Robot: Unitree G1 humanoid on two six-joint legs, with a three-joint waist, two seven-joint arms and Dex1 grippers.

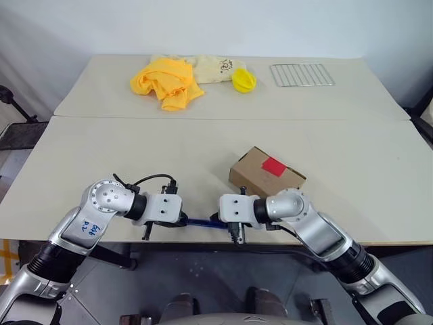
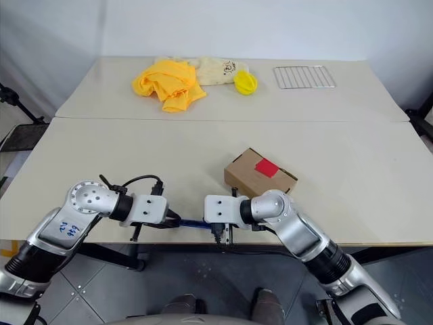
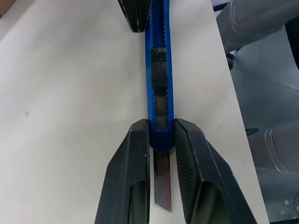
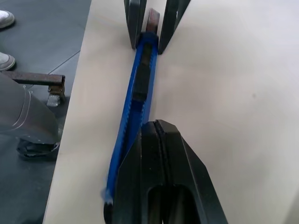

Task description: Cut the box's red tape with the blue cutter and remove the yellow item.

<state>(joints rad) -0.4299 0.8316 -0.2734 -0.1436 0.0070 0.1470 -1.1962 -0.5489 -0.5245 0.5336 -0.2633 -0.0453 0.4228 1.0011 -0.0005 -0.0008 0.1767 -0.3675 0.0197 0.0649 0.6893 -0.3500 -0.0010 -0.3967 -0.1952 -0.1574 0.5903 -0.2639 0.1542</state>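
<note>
The cutter (image 3: pixel 159 88) lies along the bench's (image 1: pixel 101 156) near edge, spanning the gap between the two grippers. The left gripper (image 3: pixel 161 154) has its fingers closed on the cutter's blade end; its wrist view shows the bare blade poking out between them, a detail the head views do not give. The right gripper (image 4: pixel 156 135) has its fingers pressed together, seemingly beside the cutter's other end rather than around it, though that part is blurred. The box (image 1: pixel 266 172) sits just beyond the right gripper, red tape (image 1: pixel 273 166) on top. At the far side lie a yellow cloth (image 1: pixel 166 81) and a wire rack (image 1: pixel 302 74).
</note>
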